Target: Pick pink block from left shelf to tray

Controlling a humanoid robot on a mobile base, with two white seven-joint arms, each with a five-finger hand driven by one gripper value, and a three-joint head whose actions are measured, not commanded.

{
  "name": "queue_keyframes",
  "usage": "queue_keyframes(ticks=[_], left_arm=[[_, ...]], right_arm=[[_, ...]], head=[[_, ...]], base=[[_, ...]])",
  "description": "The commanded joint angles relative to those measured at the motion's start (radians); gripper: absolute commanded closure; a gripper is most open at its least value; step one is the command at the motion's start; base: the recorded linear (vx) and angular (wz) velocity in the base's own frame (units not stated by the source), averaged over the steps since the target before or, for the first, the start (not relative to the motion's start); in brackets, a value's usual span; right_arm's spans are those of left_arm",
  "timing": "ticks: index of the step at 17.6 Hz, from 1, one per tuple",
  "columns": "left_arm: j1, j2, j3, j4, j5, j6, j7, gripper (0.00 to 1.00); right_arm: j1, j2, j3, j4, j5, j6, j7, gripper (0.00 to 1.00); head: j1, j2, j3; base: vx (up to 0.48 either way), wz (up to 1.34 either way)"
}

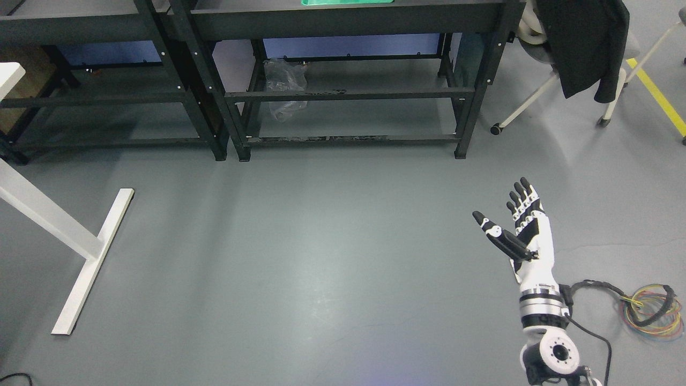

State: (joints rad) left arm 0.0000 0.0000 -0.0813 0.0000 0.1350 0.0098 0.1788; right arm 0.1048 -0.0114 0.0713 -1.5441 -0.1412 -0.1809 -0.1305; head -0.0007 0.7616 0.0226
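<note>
A grey floor [300, 257] fills most of the view, smooth, with a soft sheen of light near its middle. Along the top stand 2 black metal shelf racks [343, 94] side by side, a blue wall panel [348, 45] behind them. A crumpled clear plastic bag [285, 86] lies on a low shelf. At left, a white table leg [80, 252] rests on the floor. At upper right, a wheeled chair [584, 59] carries a black jacket, beside a yellow floor line [662, 102].
</note>
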Motion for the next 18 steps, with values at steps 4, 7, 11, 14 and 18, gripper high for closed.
queue_keyframes(ticks=[4,7,11,14,18], left_arm=[[-0.029,0.017,0.000,-0.017,0.000,-0.001,0.001,0.00],[-0.029,0.017,0.000,-0.017,0.000,-0.001,0.001,0.00],[-0.029,0.017,0.000,-0.017,0.000,-0.001,0.001,0.00],[-0.029,0.017,0.000,-0.017,0.000,-0.001,0.001,0.00],[-0.029,0.017,0.000,-0.017,0.000,-0.001,0.001,0.00]], right_arm=[[0.003,-0.022,0.004,-0.001,0.000,0.000,0.000,0.00],[0.003,-0.025,0.004,-0.001,0.000,0.000,0.000,0.00],[0.003,-0.024,0.002,-0.001,0.000,-0.003,-0.004,0.00],[0.003,-0.024,-0.001,-0.002,0.000,-0.008,-0.003,0.00],[-0.004,-0.033,0.005,-0.001,0.001,0.010,0.008,0.00]], head=[[0.0000,0.000,0.000],[0.0000,0.000,0.000],[0.0000,0.000,0.000],[0.0000,0.000,0.000],[0.0000,0.000,0.000]], base=[[0.000,0.00],[0.000,0.00],[-0.005,0.00],[0.010,0.00],[0.049,0.01]])
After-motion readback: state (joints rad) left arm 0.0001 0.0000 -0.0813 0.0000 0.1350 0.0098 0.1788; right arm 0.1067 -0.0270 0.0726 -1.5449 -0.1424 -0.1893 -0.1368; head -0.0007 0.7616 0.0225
